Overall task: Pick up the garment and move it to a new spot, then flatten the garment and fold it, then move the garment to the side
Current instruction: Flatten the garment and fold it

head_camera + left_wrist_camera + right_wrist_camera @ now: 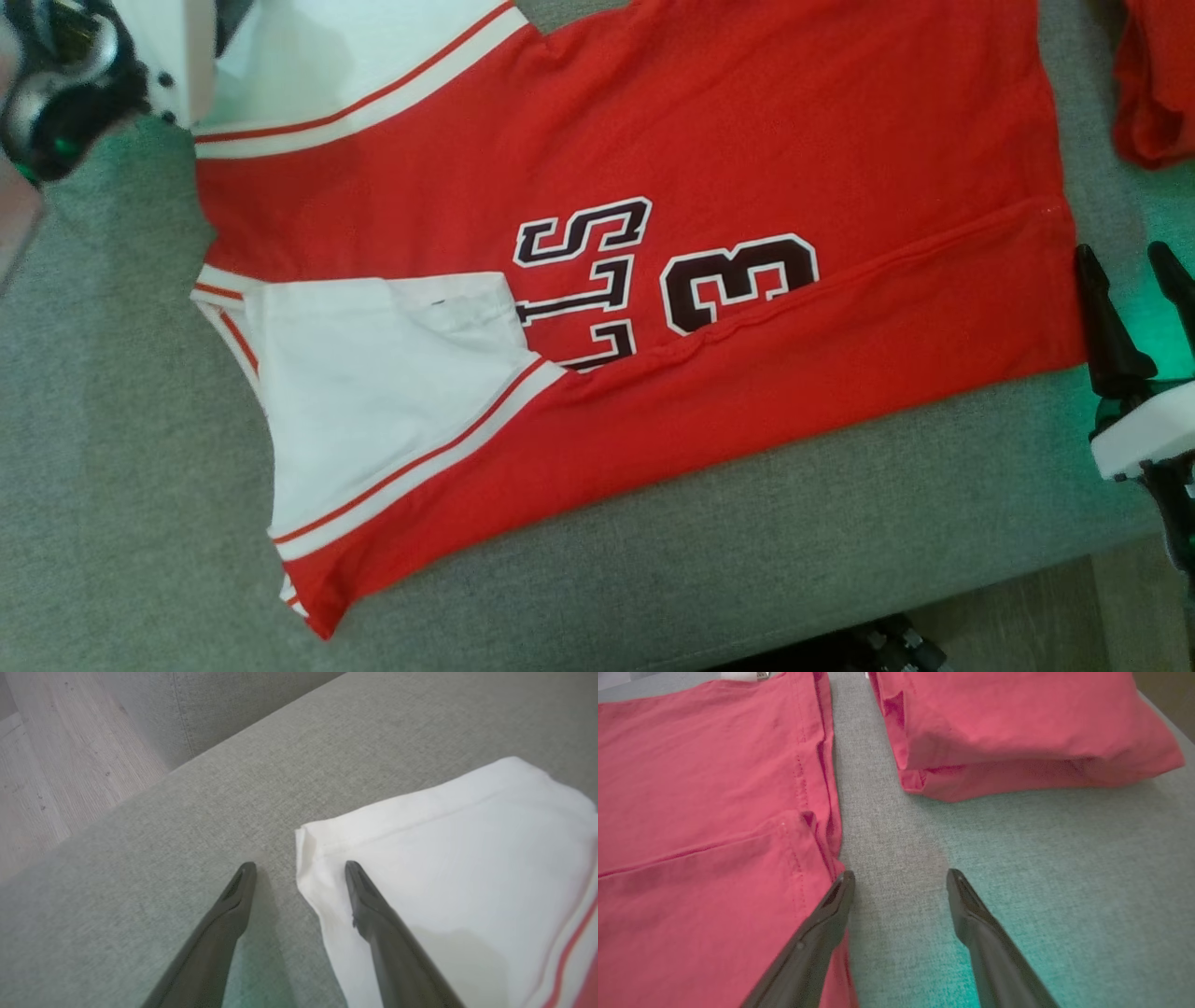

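Observation:
The garment (653,121) is a red jersey with white sleeves and dark lettering, spread on the grey cushion (112,420); its near long edge is folded over onto the body. My right gripper (1120,252) stands open just off the jersey's right hem. In the right wrist view the right gripper (900,876) has one finger over the red hem (700,788) and the other over bare cushion. My left gripper (299,868) is open, its fingers straddling the corner of the far white sleeve (467,858). The left arm's wrist (65,84) shows at the top left of the head view.
A second red folded cloth (1158,84) lies at the far right, also the red folded cloth (1017,732) beyond a strip of bare cushion (887,812). The cushion's near edge drops to wood floor (1074,607); wood floor (56,765) also borders the left end.

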### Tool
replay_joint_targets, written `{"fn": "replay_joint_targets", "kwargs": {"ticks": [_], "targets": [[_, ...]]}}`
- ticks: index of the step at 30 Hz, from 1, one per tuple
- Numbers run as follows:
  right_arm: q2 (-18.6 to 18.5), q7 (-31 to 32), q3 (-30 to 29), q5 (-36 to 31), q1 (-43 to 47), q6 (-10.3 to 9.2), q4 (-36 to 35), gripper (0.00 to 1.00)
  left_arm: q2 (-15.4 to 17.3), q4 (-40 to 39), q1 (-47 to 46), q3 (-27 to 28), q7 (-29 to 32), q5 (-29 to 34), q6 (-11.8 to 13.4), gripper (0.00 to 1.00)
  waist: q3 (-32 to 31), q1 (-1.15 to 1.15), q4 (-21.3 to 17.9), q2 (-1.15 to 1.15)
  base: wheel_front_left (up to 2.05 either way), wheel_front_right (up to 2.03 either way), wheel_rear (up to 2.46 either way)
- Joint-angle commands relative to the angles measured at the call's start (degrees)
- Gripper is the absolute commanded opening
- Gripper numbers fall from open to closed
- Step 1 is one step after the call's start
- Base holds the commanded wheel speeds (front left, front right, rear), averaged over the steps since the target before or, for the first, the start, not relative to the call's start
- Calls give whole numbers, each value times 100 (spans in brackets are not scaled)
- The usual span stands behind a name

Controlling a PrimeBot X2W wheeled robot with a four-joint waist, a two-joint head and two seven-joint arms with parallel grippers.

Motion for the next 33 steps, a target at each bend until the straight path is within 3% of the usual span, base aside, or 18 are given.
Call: {"fn": "replay_joint_targets", "kwargs": {"ticks": [1, 10, 11, 15, 19, 24, 29, 33], "targets": [[-109, -48, 39, 33, -14, -4, -131, 100, 298, 0, -357, 114, 21, -58, 10, 100, 31, 0, -22, 0, 0, 0, 0], [-162, -36, 169, 25, -223, -4, -96, 100, 333, 152, -727, -305, 73, -197, 10, 100, 171, 0, -160, 0, 0, 0, 0], [-166, -39, 175, 28, -238, -4, -96, 100, 341, 155, -748, -350, 122, -247, 10, 96, 189, 0, -176, 0, 0, 0, 0], [-182, -58, 154, 61, -246, -4, -73, 100, 396, 92, -782, -541, 397, -519, 10, 0, 227, 0, -213, 0, 0, 0, 0], [-211, -74, 94, 72, -269, -4, -56, 100, 473, -70, -775, -614, 546, -839, 10, 0, 213, 0, -211, 0, 0, 0, 0], [-279, 0, 130, 215, -520, -4, -219, 100, 609, -312, -826, -804, 189, -849, 10, 0, 60, 0, -112, 0, 0, 0, 0], [-602, 605, 501, 363, -1164, -4, -298, 100, 646, -460, -907, -1017, -317, -786, 10, 0, -139, 0, 54, 0, 0, 0, 0], [-697, 1256, 799, 349, -1998, -4, 86, 100, 643, -541, -963, -1202, -595, -805, 10, 0, -236, 0, 187, 0, 0, 0, 0]]}}
